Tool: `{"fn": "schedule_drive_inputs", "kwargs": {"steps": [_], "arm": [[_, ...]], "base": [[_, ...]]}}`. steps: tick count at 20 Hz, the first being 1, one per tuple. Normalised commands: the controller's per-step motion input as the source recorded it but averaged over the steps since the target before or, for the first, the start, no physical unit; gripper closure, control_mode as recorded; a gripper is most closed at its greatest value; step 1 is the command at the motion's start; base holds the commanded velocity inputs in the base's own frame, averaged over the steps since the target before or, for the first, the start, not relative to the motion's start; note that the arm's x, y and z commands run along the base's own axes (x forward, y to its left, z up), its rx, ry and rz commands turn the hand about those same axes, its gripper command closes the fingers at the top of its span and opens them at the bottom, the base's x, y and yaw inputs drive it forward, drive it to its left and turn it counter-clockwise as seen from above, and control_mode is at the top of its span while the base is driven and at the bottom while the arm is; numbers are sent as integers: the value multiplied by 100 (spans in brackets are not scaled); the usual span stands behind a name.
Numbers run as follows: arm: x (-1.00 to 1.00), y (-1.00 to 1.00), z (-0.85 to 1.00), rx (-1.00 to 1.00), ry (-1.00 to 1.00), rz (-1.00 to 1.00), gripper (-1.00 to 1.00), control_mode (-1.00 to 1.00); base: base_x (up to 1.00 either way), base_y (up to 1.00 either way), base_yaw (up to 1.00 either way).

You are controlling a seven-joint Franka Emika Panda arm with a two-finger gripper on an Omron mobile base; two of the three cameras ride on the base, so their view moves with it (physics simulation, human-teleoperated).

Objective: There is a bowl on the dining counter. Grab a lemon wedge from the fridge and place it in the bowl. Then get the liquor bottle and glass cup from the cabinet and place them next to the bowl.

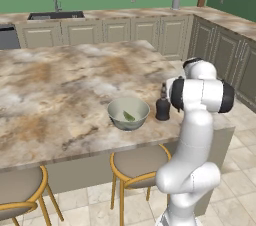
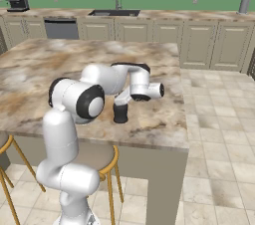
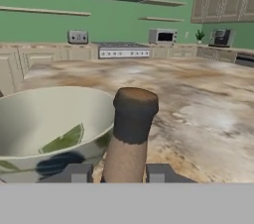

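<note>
Where the hand view looks along the gripper, the bottle stands directly between the two dark fingertips, its neck rising straight up and its dark cap at the top — the long axis is upright, with no lean that I can make out. The fingertips sit close on either side of the neck at its lower part, but they are open, not clenched on the bottle, with a gap visible between the left fingertip and the neck.

From the left base view, the bottle stands on the counter near the front right corner, just beside the bowl on the bowl's right, the two close but apart. From the right base view the bottle's dark body shows under the hand, upright on the stone top.

The bowl is pale, open side up, and holds one green wedge lying against its inner wall — in the hand view the wedge is a slanted green sliver.

Two stools stand under the counter's near edge. Farther off, a sink is set into the back counter against the green wall.
</note>
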Motion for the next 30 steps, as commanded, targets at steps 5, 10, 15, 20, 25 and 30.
{"fn": "schedule_drive_inputs", "kwargs": {"steps": [5, 10, 15, 20, 25, 30], "arm": [[2, 2, -28, -2, 0, 0, 100, -100], [-39, 0, -26, -1, -6, 0, 100, -100], [-30, 0, -21, 0, -5, 0, 100, -100], [-4, 1, -14, -2, -1, 0, -100, -100], [-21, 0, 0, 0, -9, 0, -100, -100], [-42, -3, 9, 0, -6, -1, -100, -100]], "base": [[0, 0, 0], [0, 0, 0], [0, 0, 0], [0, 0, 0], [0, 0, 0], [0, 0, 0]]}}
